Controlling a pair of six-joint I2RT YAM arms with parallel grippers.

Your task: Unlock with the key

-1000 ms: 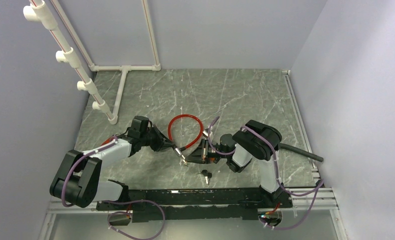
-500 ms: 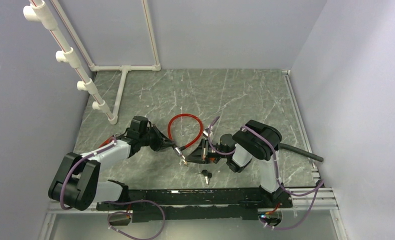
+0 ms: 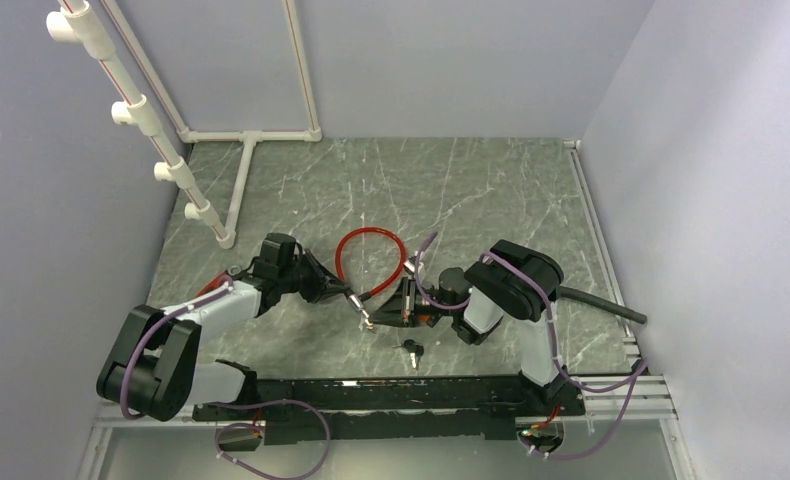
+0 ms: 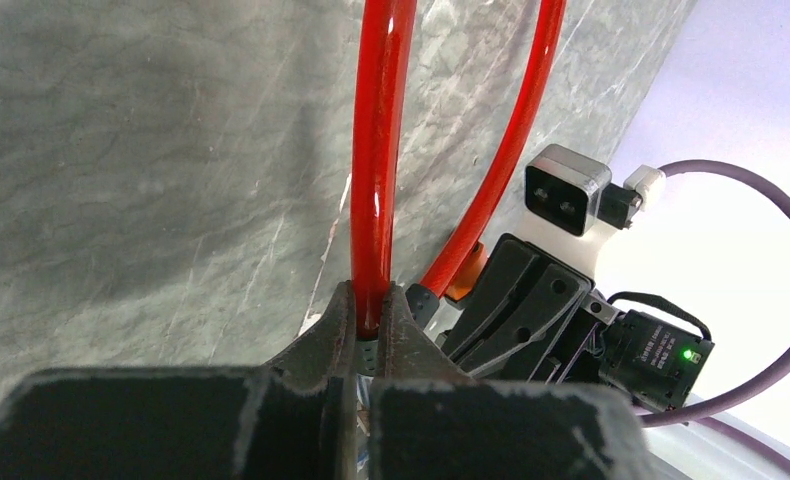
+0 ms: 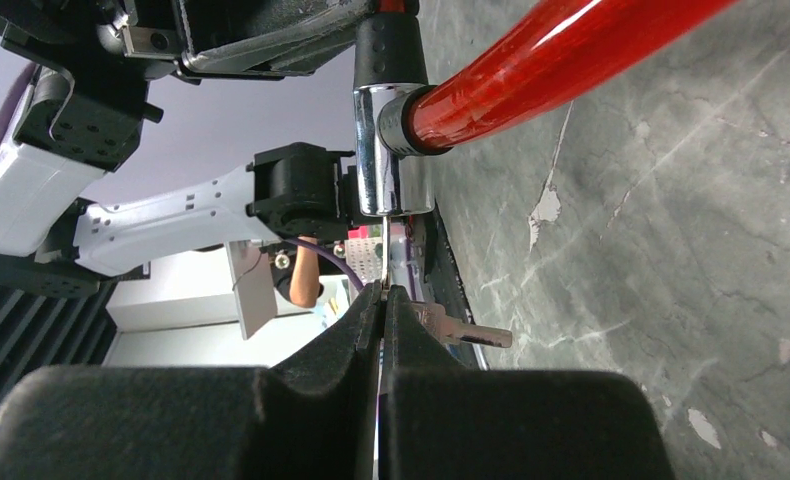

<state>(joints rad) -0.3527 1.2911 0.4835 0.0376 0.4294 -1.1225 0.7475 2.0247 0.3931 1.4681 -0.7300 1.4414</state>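
A red cable lock (image 3: 369, 262) lies looped on the marble table. My left gripper (image 3: 352, 297) is shut on the red cable (image 4: 379, 150) just behind its black collar, seen in the left wrist view (image 4: 371, 302). The chrome lock cylinder (image 5: 392, 150) sits at the cable's end. My right gripper (image 3: 391, 312) is shut on a thin key (image 5: 383, 255), seen in the right wrist view (image 5: 381, 292). The key's blade points straight up to the underside of the cylinder and touches it. How deep it sits is hidden.
A second key (image 3: 411, 349) lies on the table in front of the grippers and another hangs beside my right fingers (image 5: 463, 334). A white pipe frame (image 3: 186, 175) stands at the back left. A black rail (image 3: 391, 395) runs along the near edge.
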